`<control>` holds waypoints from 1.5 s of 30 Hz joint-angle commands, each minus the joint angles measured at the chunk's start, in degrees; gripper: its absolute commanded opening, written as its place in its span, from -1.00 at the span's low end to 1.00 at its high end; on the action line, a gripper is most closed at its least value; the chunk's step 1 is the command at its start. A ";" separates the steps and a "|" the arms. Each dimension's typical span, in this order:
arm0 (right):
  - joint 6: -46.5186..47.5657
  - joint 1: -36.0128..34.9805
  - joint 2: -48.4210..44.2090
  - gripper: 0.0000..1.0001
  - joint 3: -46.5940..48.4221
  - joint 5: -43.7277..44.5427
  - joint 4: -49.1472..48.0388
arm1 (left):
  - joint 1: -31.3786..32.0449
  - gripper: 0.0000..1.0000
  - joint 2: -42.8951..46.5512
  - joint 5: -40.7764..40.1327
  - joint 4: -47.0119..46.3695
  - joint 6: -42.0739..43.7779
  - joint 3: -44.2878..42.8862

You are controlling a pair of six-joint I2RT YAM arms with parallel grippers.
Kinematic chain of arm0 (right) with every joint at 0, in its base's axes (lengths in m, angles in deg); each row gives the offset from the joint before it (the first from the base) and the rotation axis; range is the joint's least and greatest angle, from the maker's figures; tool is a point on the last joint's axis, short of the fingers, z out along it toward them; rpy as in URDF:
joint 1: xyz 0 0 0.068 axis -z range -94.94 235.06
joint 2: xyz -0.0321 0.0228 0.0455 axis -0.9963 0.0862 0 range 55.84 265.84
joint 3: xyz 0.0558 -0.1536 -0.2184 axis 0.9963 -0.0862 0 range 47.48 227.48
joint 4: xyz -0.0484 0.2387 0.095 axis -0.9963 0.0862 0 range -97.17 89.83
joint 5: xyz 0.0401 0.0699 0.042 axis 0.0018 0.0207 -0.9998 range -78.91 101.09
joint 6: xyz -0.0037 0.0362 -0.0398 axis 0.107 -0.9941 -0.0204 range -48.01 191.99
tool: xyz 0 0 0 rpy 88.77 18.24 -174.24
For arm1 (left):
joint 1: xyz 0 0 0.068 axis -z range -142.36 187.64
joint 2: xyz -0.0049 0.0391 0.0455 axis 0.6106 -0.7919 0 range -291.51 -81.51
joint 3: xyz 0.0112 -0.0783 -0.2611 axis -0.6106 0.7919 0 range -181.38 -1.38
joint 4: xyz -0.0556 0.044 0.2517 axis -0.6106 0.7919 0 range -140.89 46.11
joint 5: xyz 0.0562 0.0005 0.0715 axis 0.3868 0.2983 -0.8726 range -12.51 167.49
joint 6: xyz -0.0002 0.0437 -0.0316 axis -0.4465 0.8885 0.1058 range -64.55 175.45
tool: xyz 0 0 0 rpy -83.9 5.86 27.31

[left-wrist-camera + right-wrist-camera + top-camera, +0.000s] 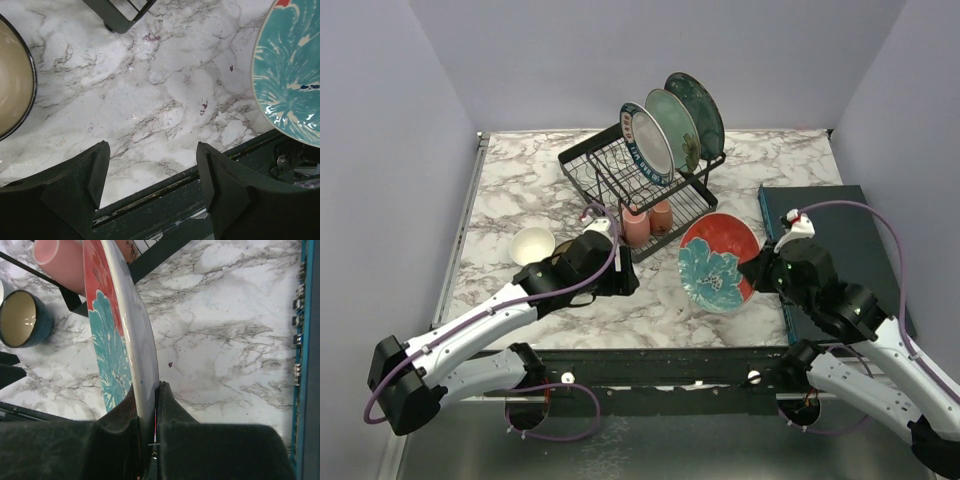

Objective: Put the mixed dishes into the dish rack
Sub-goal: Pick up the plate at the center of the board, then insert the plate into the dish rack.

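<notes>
My right gripper [757, 272] [146, 388] is shut on the edge of a red plate with a teal flower [718, 262] [107, 340], held tilted on edge above the marble just right of the black wire dish rack [620, 175]. The plate also shows in the left wrist view [292, 85]. My left gripper [623, 281] [152, 147] is open and empty, well above the table near its front edge. The rack's upper basket holds three plates: white with a blue rim [646, 143], pale green [672, 128], dark teal [697, 112]. Two pink mugs [636, 227] stand in its lower tray.
A white bowl [532, 245] sits on the marble at the left. A dark bowl with a tan inside [12, 95] [22, 317] lies near my left gripper. A dark teal flat slab [830, 235] lies at the right, beside my right arm.
</notes>
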 commanded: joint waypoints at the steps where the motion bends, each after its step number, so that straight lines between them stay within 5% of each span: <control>1: 3.78 0.10 0.11 -0.99 7.82 2.27 -3.82 | -1.60 0.53 2.59 -0.87 4.20 3.20 -3.31; 13: 11.26 0.12 5.11 -0.99 22.30 3.58 -0.82 | -4.38 0.59 4.63 -3.39 6.90 9.88 -5.86; 45: 24.28 -0.01 33.37 -0.99 58.81 -6.97 -8.43 | -10.25 0.59 0.35 -2.65 7.22 11.17 -3.83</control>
